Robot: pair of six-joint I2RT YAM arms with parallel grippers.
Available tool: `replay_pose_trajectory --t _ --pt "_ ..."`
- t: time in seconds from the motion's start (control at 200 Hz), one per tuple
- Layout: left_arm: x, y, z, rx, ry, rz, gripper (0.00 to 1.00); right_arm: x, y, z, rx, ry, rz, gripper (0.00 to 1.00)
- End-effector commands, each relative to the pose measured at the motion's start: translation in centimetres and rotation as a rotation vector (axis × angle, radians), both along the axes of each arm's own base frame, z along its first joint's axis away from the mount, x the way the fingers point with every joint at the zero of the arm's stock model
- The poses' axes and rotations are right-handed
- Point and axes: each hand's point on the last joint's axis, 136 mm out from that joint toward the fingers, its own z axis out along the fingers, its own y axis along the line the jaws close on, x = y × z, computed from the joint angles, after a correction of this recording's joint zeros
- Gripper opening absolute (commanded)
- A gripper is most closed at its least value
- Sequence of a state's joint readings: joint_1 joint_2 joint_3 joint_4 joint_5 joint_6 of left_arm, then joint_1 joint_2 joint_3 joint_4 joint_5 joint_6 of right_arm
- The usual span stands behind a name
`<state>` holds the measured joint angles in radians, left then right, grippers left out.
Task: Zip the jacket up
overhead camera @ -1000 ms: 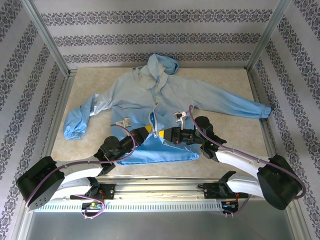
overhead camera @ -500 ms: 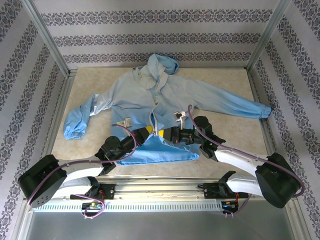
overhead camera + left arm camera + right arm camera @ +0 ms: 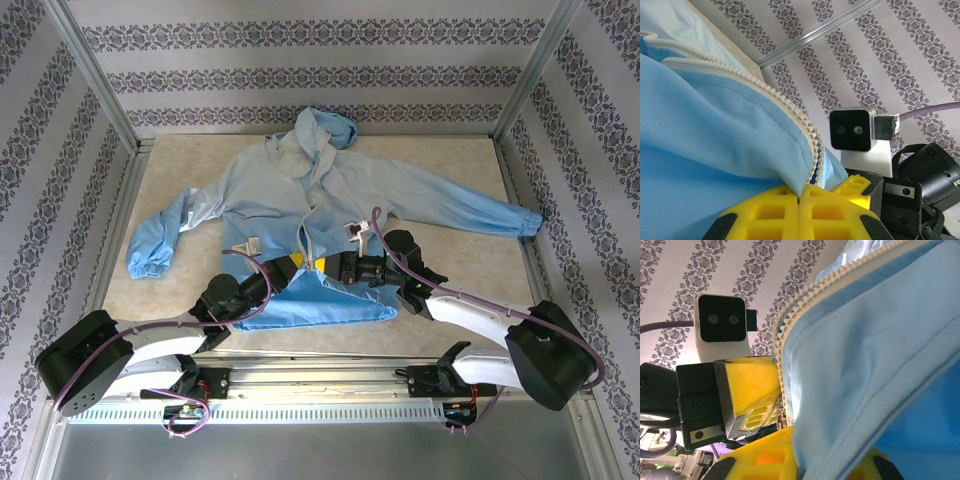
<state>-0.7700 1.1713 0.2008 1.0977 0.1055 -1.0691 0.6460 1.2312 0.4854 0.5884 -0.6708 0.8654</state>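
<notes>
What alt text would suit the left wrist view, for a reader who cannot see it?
The left end effector, yellow-fingered, pinches the light-blue jacket at the bottom of the picture, beside its white zipper, which runs to the upper left. Behind are the right arm's camera and a patterned wall.

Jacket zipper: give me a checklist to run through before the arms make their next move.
1. Left gripper shut on the jacket edge beside the zipper teeth: ok.
2. Right gripper holding fabric on its side of the zipper: ok, cloth runs out between its fingers.
3. The two tooth rows joined above the grippers: not ok, they lie apart.
4. Slider seated on both rows: cannot tell, hidden at the fingers.
5. Sleeves spread flat, off the zipper line: ok.
6. Grippers not touching each other: cannot tell, they sit very close.
</notes>
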Motion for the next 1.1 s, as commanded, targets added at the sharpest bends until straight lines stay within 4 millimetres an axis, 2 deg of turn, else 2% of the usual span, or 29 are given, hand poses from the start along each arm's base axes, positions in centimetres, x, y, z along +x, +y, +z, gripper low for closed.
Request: replay_pose_trajectory --t 0.0,0.31,0.56,0.774,0.854,1.094 --pt "-0.6 0.2 1.4 -0.053 -0.032 -0.030 0.00 0.9 0.7 2.7 0.054 -0.092 -0.004 0.00" --pt "-1.0 0.4 1.7 -0.049 -0.027 -0.038 0.00 1.3 0.7 2.2 0.042 -0.094 -0.020 0.00" --pt "-1.0 0.7 0.9 -0.023 0.005 -0.029 0.00 1.4 1.1 2.8 0.061 -0.112 -0.009 0.00" --pt "-0.6 0.8 0.2 -0.033 0.054 -0.010 0.00 1.5 1.2 2.4 0.068 -0.111 -0.020 0.00" --pt "-0.6 0.9 -0.2 -0.029 0.063 -0.001 0.00 1.6 1.2 2.9 0.089 -0.131 -0.025 0.00" --pt "-0.4 1.0 -0.7 0.069 0.065 0.013 0.00 1.6 1.2 3.1 0.099 -0.128 -0.030 0.00"
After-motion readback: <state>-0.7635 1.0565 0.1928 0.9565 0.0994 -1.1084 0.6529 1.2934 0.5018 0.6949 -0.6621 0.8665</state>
